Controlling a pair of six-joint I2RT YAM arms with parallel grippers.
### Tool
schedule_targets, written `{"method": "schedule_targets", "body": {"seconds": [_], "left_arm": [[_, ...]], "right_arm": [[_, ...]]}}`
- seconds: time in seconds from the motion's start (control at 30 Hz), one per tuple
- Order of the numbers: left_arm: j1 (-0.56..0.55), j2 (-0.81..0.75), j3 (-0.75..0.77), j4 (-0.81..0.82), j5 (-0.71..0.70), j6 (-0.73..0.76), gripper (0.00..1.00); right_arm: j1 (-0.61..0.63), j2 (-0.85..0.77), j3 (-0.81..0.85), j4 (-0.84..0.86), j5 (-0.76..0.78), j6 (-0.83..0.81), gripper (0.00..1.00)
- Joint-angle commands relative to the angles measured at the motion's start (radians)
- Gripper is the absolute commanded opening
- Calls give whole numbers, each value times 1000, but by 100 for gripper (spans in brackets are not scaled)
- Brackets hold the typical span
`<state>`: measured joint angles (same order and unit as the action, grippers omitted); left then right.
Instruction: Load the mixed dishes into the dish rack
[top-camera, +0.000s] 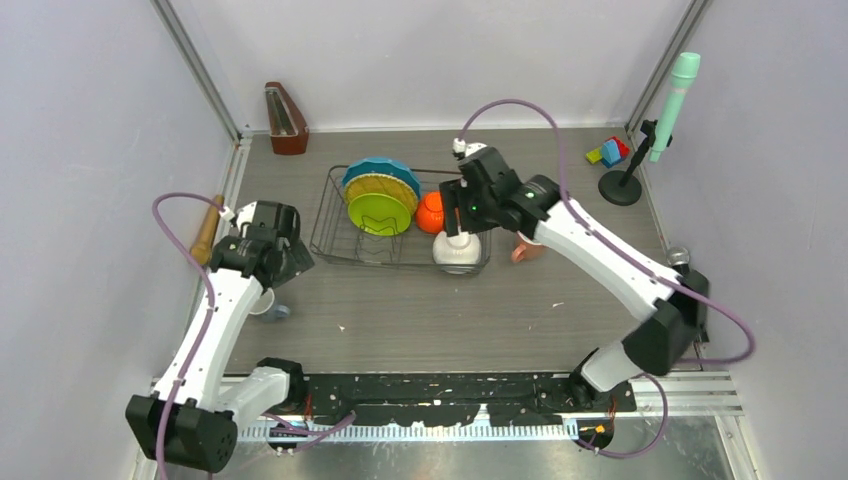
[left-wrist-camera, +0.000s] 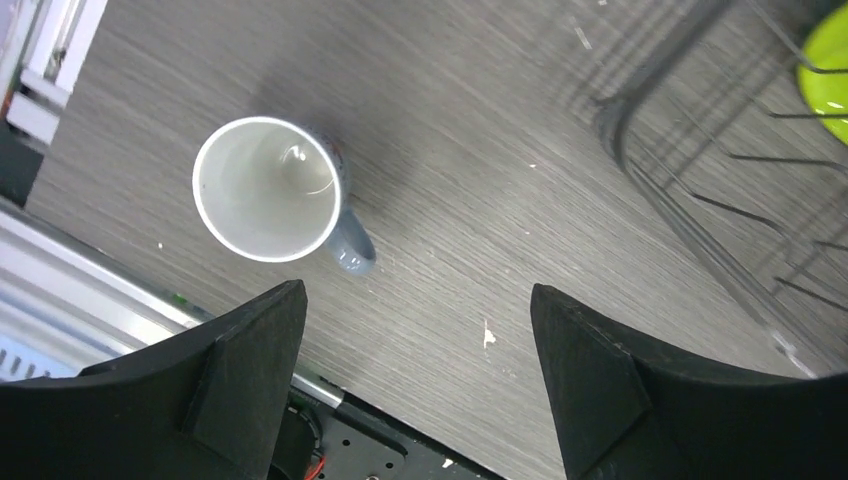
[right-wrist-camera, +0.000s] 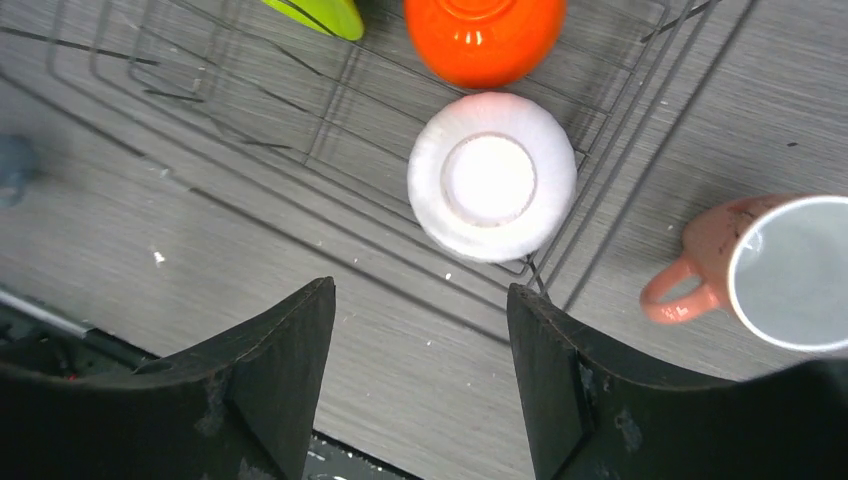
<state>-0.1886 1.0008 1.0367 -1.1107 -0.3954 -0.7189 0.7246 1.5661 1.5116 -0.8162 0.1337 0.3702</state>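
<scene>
The dish rack (top-camera: 322, 228) holds a blue plate (top-camera: 380, 168), a yellow plate (top-camera: 384, 187) and a lime green plate (top-camera: 380, 214) on edge. An orange bowl (top-camera: 430, 212) and an upturned white bowl (right-wrist-camera: 492, 178) sit at the rack's right end. A pink mug (right-wrist-camera: 770, 265) stands just outside that end. My right gripper (right-wrist-camera: 420, 300) hangs open and empty above the white bowl. The small grey-blue cup (left-wrist-camera: 268, 190) stands upright on the table left of the rack. My left gripper (left-wrist-camera: 418, 300) hovers open and empty beside the cup, clear of it.
A wooden rolling pin (top-camera: 208, 228) lies along the left wall. At the back stand a brown wooden metronome (top-camera: 286, 118), coloured toy blocks (top-camera: 608, 152) and a green microphone on a black stand (top-camera: 672, 95). The rack's near corner (left-wrist-camera: 612, 120) shows in the left wrist view.
</scene>
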Motion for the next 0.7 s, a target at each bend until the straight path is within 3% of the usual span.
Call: {"method": "schedule_targets", "body": {"seconds": [0.0,0.2,0.37,0.47,0.53,0.67], "left_arm": [[61,27,-67,100,-27,-91,84],[231,104,-148,196,88,-137,79],[316,175,-176,194,92,-196,70],[329,214,-201,207,91,-224,54],[341,230,-214,236,135,-218,49],[342,217,-198,224,127,-202,16]], "right_arm": [[1,-161,-69,22,-24,9,69],[1,-288,-128,21,-25,33,66],[1,-349,-149,12,-19,41,65],[1,-358,-155,12,-13,40,64],[-1,-357,-154,12,-6,40,63],[-1,-345,-148,12,1,33,62]]}}
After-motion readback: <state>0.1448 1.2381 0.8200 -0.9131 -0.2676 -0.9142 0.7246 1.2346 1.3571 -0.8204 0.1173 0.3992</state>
